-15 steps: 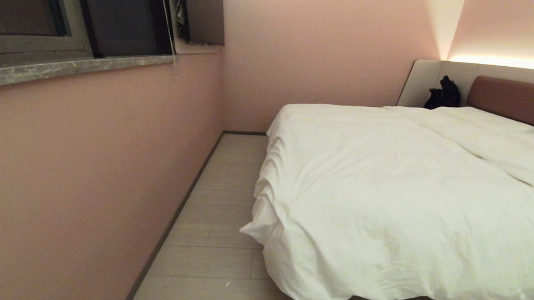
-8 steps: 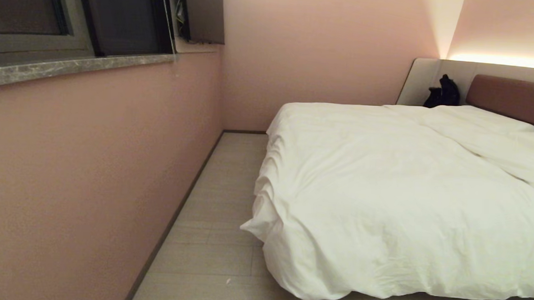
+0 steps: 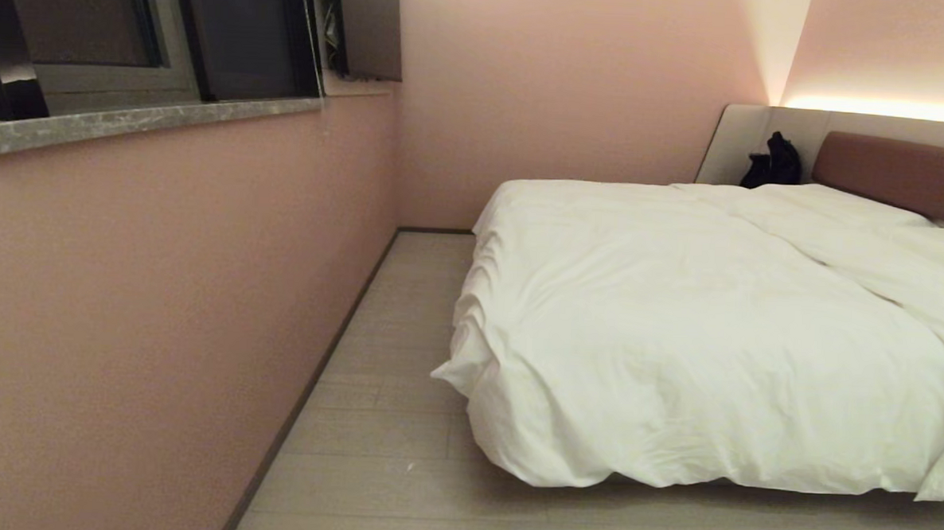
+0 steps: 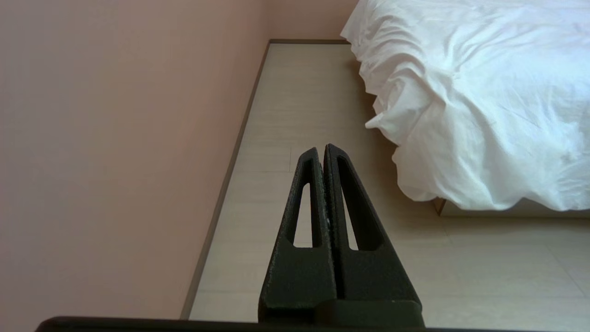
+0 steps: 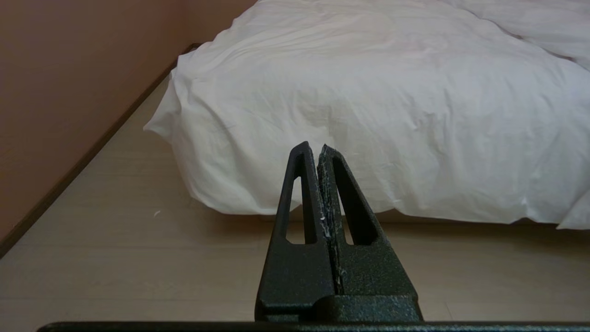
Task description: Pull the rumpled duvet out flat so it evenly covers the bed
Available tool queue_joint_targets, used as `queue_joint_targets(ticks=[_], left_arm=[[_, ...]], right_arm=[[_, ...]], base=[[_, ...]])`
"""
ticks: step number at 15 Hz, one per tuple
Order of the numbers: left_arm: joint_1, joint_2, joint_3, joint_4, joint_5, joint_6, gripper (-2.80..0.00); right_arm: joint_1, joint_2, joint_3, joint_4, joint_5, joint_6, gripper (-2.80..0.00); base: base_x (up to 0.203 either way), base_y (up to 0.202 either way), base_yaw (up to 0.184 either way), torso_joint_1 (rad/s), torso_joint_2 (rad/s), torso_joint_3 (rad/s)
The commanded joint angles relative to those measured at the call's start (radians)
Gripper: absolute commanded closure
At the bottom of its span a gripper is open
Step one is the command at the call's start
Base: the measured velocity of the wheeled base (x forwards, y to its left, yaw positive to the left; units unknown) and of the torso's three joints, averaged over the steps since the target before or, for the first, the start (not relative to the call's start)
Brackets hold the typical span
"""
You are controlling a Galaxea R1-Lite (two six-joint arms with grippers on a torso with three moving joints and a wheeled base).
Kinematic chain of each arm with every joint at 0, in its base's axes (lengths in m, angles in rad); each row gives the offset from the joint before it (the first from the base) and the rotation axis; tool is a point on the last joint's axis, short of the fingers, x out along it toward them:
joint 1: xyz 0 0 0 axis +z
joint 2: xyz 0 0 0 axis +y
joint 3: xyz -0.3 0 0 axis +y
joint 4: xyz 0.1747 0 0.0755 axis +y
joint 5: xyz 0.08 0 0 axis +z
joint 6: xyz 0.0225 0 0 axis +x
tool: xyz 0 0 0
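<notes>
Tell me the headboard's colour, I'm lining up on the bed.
Reddish-brown; the headboard shows best in the head view, behind the white duvet.

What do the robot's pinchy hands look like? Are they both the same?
Almost the same. The left end effector and the right end effector are both black with a rough, grainy surface. Each has two long pointy fingers that together make a tall triangle, and every finger has a long slot cut through it. The right one's inner edges look scuffed with whitish specks. No cables or labels show.
</notes>
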Motion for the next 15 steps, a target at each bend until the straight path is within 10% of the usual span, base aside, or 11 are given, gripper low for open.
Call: queue_joint_targets(ticks=[1,15], left_arm=[[0.000,0.001,0.000,0.001,0.000,-0.001,0.00],[0.000,0.001,0.000,0.001,0.000,-0.001,0.00]], right_arm=[[0.000,0.001,0.000,0.000,0.000,-0.001,0.00],[0.000,0.002,0.000,0.000,0.000,-0.001,0.00]], base=[[-0.193,0.000,0.003,0.005,0.00,-0.002],[-0.085,0.000,0.000,0.001,0.00,0.001]])
